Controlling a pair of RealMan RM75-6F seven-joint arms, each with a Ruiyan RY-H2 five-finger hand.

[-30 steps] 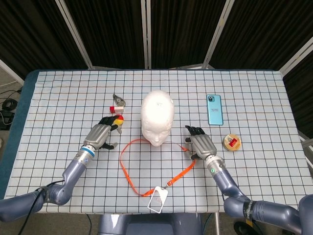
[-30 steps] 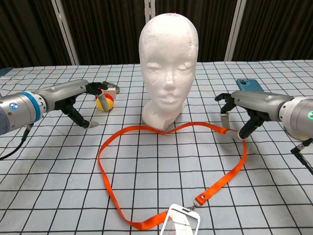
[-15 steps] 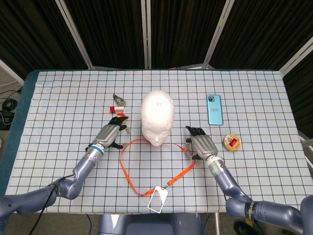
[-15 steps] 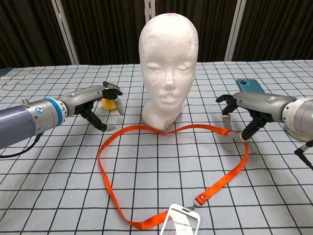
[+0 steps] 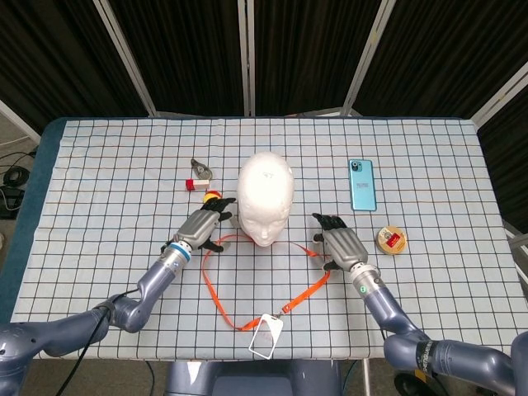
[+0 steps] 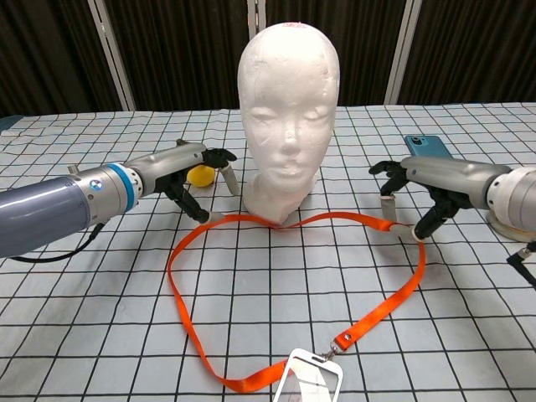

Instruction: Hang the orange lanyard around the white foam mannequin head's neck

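Orange lanyard (image 6: 394, 295) lies looped on the checkered counter (image 6: 469, 335) between both hands; right hand (image 6: 416, 199) pinches its strap, left hand (image 6: 194, 172) hovers released. Dark curtains (image 5: 181, 49) stand behind.

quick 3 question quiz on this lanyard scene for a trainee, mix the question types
1. True or false: the orange lanyard already hangs around the mannequin head.
2. Which hand is at the strap's right bend: A left hand, B right hand?
3. Fill in: the badge holder lies at the table's ___ edge.

Key: 1 false, it lies flat on the table; 2 B; 3 near.
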